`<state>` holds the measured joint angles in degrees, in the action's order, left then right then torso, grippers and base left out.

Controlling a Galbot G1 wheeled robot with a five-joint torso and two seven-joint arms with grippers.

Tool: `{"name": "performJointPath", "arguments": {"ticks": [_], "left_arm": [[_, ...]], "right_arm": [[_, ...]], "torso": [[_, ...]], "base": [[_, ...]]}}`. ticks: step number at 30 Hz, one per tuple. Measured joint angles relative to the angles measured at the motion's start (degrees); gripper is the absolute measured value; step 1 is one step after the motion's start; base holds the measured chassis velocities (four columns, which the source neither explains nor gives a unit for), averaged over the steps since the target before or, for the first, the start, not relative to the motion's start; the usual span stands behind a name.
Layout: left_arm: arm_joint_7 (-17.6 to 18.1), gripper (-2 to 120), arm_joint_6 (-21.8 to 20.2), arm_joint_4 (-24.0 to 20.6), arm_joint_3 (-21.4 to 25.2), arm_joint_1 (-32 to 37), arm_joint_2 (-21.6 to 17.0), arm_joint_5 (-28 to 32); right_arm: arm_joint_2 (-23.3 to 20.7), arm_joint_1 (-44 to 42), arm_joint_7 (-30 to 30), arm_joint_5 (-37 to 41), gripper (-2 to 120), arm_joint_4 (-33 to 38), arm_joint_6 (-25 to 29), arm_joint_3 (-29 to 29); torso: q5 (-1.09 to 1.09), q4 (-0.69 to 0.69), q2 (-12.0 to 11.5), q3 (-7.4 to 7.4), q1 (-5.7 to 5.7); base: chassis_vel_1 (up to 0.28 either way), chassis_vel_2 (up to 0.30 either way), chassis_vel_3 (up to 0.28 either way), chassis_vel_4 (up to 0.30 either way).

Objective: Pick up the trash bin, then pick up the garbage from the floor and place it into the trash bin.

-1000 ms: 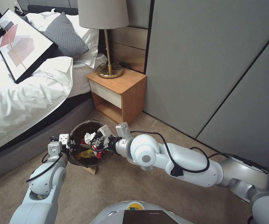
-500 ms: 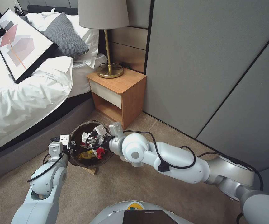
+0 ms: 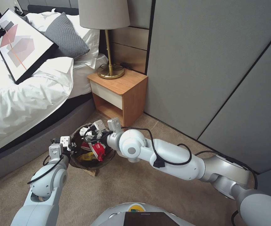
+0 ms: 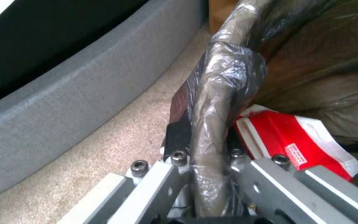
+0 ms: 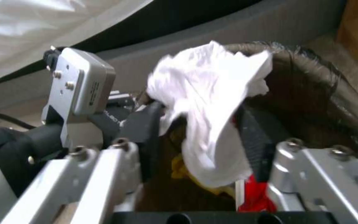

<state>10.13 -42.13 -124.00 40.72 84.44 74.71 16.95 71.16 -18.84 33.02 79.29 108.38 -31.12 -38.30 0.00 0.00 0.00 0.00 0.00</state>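
Both pincers are at the trash bin (image 3: pixel 76 158), which sits on the beige carpet between the bed base and the wooden nightstand (image 3: pixel 120 95). Its left pincer (image 3: pixel 71 146) is clamped on the bin's near-left rim; the left wrist view shows one finger on each side of the bag-covered rim (image 4: pixel 212 130), with a red and white wrapper (image 4: pixel 295 143) lying just inside the bin beside the inner finger. Its right pincer (image 3: pixel 90 134) reaches in from the right and hangs over the bin's mouth, toward the far rim. In the right wrist view its fingers (image 5: pixel 253 140) stand apart, with a crumpled white tissue (image 5: pixel 206 102) between them, draped over their tips; whether the pads press it cannot be told for sure, though the tissue hangs in the gap and above the bin. A strip of red wrapper (image 5: pixel 255 193) shows next to one finger, and yellow litter (image 5: pixel 181 169) lies lower down in the bin. From the head view, red wrapper (image 3: pixel 99 150) and yellow wrapper (image 3: pixel 86 156) sit inside the brown bag liner. A flat brown scrap (image 3: pixel 90 171) lies on the carpet, touching the bin's near side. A brass lamp (image 3: pixel 110 70) stands on the nightstand.
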Motion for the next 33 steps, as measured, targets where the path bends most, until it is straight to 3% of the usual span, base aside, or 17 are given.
{"name": "performJointPath", "arguments": {"ticks": [14,25,33], "left_arm": [[0.0,0,0.0,-0.2,0.0,0.1,0.1,0.0],[0.0,0,0.0,0.0,0.2,-0.1,0.3,0.0],[0.1,0,0.0,-0.8,0.4,0.1,0.3,1.0]], "right_arm": [[-0.1,-0.6,0.2,0.0,97,0.0,-0.2,0.4],[-0.2,-1.2,0.4,0.0,100,0.3,-0.2,1.2],[-3.9,-3.0,0.2,-2.8,100,3.1,0.6,9.6]], "torso": [[0.01,0.00,0.0,0.00,0.00],[0.00,0.00,0.0,0.00,0.00],[0.01,0.01,0.0,0.00,0.00]], "base": [[0.000,0.000,0.000,0.000],[0.000,0.000,0.000,0.000],[0.000,0.000,0.000,0.000]]}}
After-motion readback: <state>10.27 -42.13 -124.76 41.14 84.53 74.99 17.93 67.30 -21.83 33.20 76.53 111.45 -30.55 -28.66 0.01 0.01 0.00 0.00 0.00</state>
